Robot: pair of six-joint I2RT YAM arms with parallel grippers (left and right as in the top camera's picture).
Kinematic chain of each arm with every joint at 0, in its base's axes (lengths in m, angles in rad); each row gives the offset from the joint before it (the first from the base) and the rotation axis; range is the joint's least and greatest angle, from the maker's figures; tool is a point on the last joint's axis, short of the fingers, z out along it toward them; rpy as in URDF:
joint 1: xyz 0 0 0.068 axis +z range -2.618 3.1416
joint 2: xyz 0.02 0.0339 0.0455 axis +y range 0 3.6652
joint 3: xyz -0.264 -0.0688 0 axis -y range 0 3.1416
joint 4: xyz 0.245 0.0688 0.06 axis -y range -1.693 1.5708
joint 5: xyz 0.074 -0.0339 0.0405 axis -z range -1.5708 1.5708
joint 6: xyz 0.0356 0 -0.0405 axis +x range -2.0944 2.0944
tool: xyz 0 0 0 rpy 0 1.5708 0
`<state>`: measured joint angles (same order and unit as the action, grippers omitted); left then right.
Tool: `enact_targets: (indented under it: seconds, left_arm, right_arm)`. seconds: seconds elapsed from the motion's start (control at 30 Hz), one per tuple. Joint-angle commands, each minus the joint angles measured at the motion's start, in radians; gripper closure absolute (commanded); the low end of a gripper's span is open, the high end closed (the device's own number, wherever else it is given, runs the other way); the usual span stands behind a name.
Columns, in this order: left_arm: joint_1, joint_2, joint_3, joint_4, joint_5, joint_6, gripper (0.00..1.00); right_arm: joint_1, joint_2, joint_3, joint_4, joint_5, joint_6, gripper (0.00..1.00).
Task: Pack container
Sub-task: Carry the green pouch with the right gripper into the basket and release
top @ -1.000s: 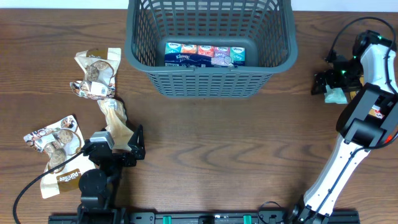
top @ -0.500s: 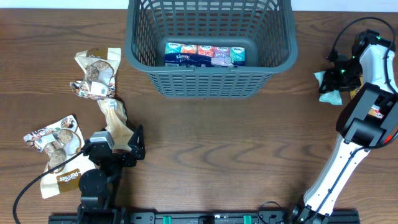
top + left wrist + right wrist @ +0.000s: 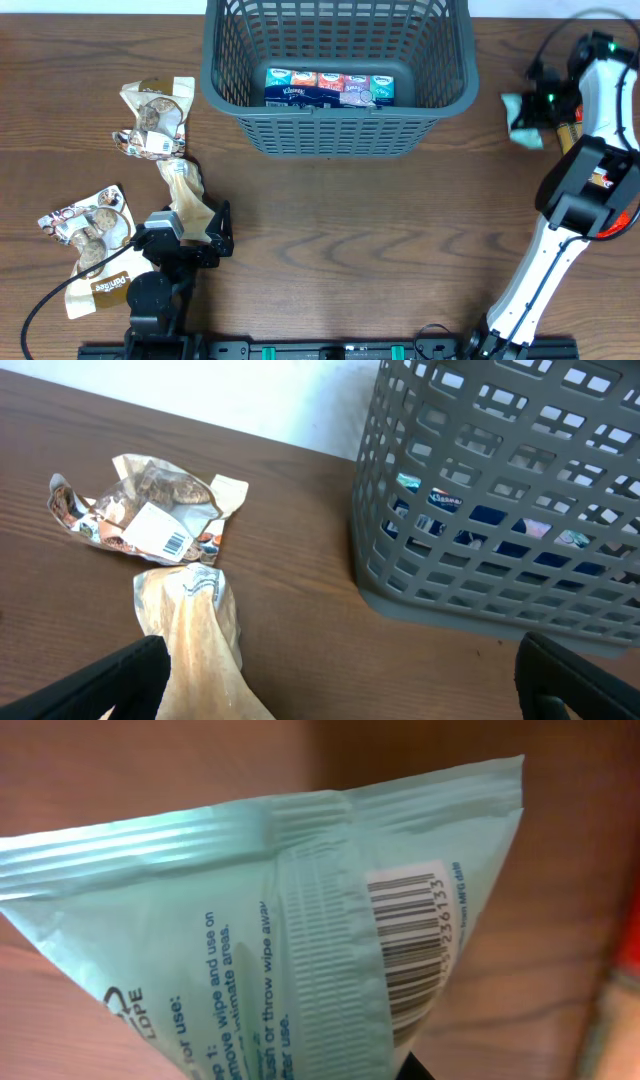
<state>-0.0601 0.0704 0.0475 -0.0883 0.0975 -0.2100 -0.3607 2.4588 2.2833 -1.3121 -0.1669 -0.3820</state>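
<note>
Container [image 3: 340, 132] sits at the far centre of the worktop [image 3: 400, 230], upright with its open top up. Inside is one multi-pack of tissues [image 3: 329, 88], lying along the near wall on the bottom. It also shows through the slots in the left wrist view [image 3: 470, 520].

To the right of the container and close beside it, the right fingers [image 3: 545, 100] appear closed on a pale green wipes packet [image 3: 521, 117]. The fingertips are mostly hidden, and the packet fills the right wrist view [image 3: 300, 950] with its barcode facing the camera.

The left fingers [image 3: 110, 680] are spread wide at the near left and grip nothing. A tan packet [image 3: 195, 630] lies between them, close to the left one. Beyond it is a crumpled cookie packet [image 3: 155, 120], and another cookie packet [image 3: 90, 235] lies at the left edge.
</note>
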Motion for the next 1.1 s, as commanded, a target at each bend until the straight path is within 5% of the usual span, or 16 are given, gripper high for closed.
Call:
enact_targets:
  seconds: [0.0, 0.3, 0.5, 0.67, 1.07]
  left_arm:
    - [-0.002, 0.000, -0.011, -0.029, -0.004, -0.006, 0.01]
    - [-0.002, 0.000, -0.011, -0.030, -0.003, -0.006, 0.01]
    - [-0.002, 0.000, -0.011, -0.030, -0.003, -0.006, 0.01]
    - [-0.002, 0.000, -0.011, -0.029, -0.003, -0.006, 0.02]
    - [-0.002, 0.000, -0.011, -0.030, -0.003, -0.006, 0.01]
  right_arm:
    - [0.055, -0.155, 0.159, -0.005, -0.047, 0.027, 0.99]
    - [0.222, -0.397, 0.401, 0.135, -0.047, 0.047, 0.99]
    - [0.386, -0.452, 0.401, 0.124, -0.182, -0.272, 0.99]
    - [0.530, -0.406, 0.367, -0.012, -0.297, -0.586, 0.99]
    - [0.681, -0.117, 0.319, -0.055, -0.111, -0.764, 0.96]
